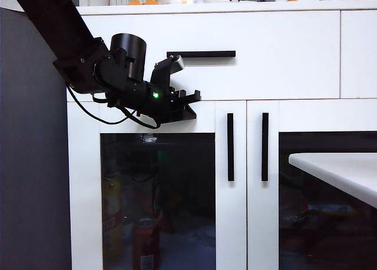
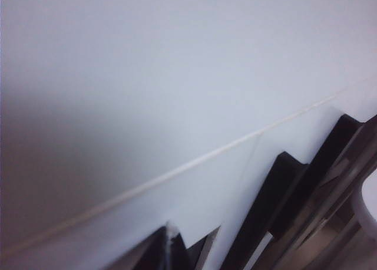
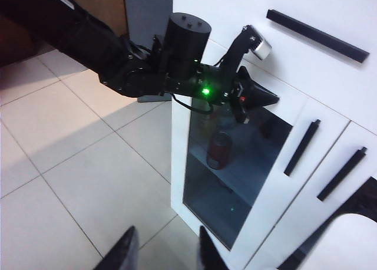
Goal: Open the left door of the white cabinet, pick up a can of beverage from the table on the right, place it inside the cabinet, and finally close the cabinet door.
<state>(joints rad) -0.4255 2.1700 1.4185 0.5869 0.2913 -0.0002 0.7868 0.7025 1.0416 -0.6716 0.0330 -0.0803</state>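
Note:
The white cabinet (image 1: pixel 283 52) faces me, and its left door (image 1: pixel 85 193) lies flush with the front, black handle (image 1: pixel 230 146) at its right edge. My left gripper (image 1: pixel 193 97) is shut with nothing in it, its tips close against the door's top rail. In the left wrist view the left gripper (image 2: pixel 169 234) points at white cabinet front. A red can of beverage (image 1: pixel 144 241) stands inside behind the dark glass, and the can (image 3: pixel 219 150) shows in the right wrist view too. My right gripper (image 3: pixel 166 252) hangs open and empty over the floor. The table (image 1: pixel 341 167) juts in at the right.
The right door's handle (image 1: pixel 264 146) sits beside the left one, and a drawer handle (image 1: pixel 201 53) runs above my left arm. A yellow bottle (image 1: pixel 112 217) shows dimly behind the glass. Pale floor tiles (image 3: pixel 70 164) spread in front of the cabinet.

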